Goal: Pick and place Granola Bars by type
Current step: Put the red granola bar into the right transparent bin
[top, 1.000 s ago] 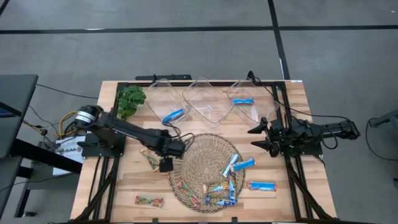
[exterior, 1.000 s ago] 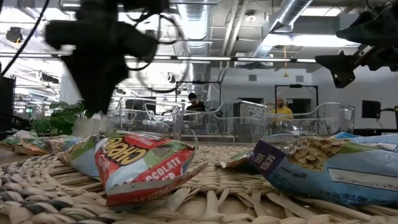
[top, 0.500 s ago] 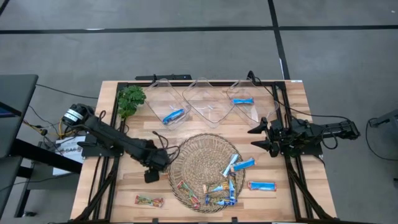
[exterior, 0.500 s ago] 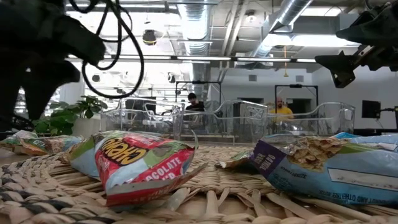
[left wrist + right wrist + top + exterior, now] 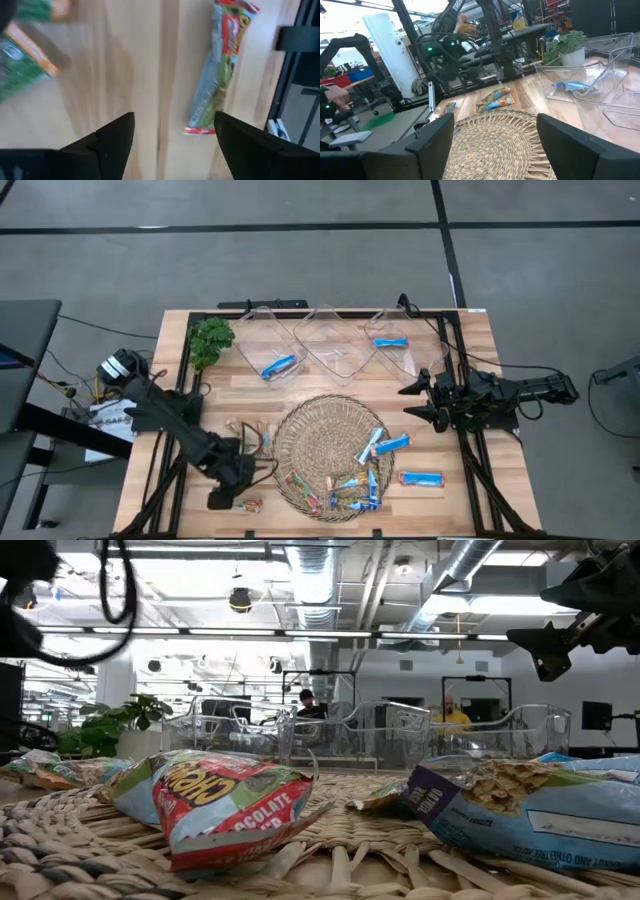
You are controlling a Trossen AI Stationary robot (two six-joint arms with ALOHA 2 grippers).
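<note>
Several granola bars lie in the round wicker tray [image 5: 325, 442], at its right and near side; the low view shows a red-green one [image 5: 225, 802] and a blue one [image 5: 545, 805] on the weave. A bright blue bar [image 5: 420, 478] lies on the table to the tray's right. Two brownish bars [image 5: 245, 428] lie to its left. One blue bar [image 5: 280, 366] lies in the left clear bin, another [image 5: 390, 342] in the right bin. My left gripper [image 5: 222, 498] hangs open, pointing down, over a brownish green-red bar [image 5: 215, 70] at the near left. My right gripper [image 5: 415, 400] waits open at the right.
Three clear bins [image 5: 330, 345] stand in a row at the far edge, and a small green plant [image 5: 210, 340] stands at the far left. Black frame rails [image 5: 160, 470] run along both sides of the table. People show in the room beyond the table.
My left gripper has swung from the tray's left rim toward the table's near edge and a little to the left, and now hangs over the brownish bar at the near left. It has stayed open and has turned somewhat. No bar has moved.
</note>
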